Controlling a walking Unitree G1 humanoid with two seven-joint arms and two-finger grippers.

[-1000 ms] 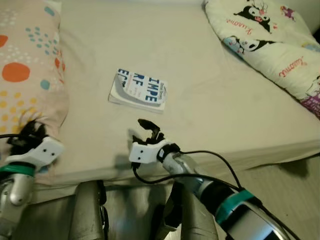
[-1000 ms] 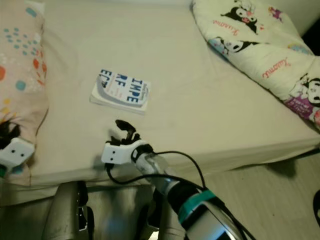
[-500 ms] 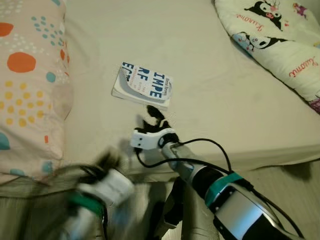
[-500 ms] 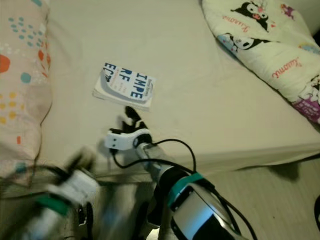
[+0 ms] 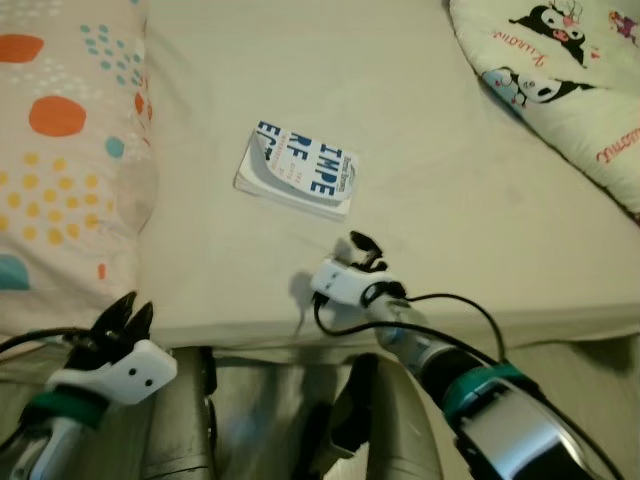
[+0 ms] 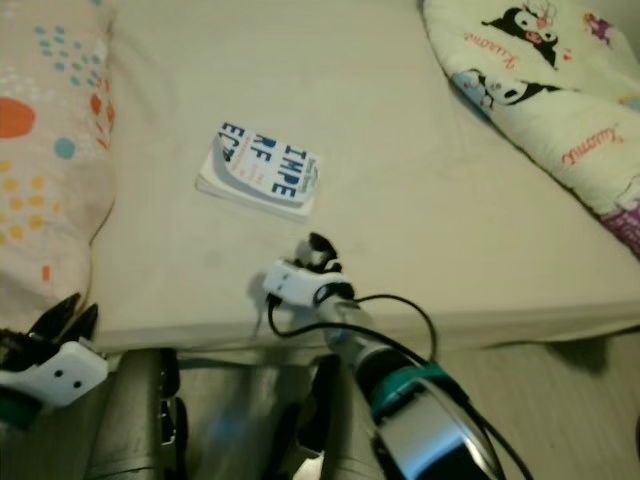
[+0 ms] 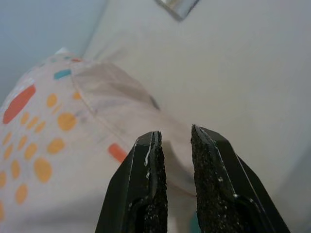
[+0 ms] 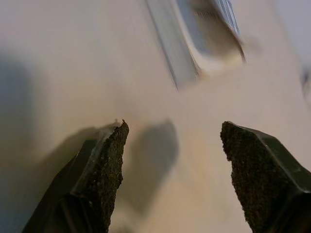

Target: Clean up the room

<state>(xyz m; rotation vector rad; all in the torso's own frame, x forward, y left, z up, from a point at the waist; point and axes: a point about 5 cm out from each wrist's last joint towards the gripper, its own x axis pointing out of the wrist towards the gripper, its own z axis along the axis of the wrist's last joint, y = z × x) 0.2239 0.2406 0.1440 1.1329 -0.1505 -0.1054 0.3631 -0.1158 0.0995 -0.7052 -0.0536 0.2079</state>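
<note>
While lying flat on the beige sheet of the bed [image 5: 420, 120], a book [image 5: 297, 183] with blue lettering on its white cover is seen with one cover corner curled up. Just short of the book's near edge, the right tool [image 5: 366, 249] is held low over the sheet with its fingers [image 8: 99, 174] spread wide, nothing between them. A spotted pillow [image 5: 60, 170] is placed on the bed at the robot's left, and a cartoon-printed quilt [image 5: 560, 90] is bunched at the far right. Above the mattress edge, near the pillow's corner, the left tool [image 5: 128, 318] is held with its fingers nearly pressed together, a narrow gap being left.
</note>
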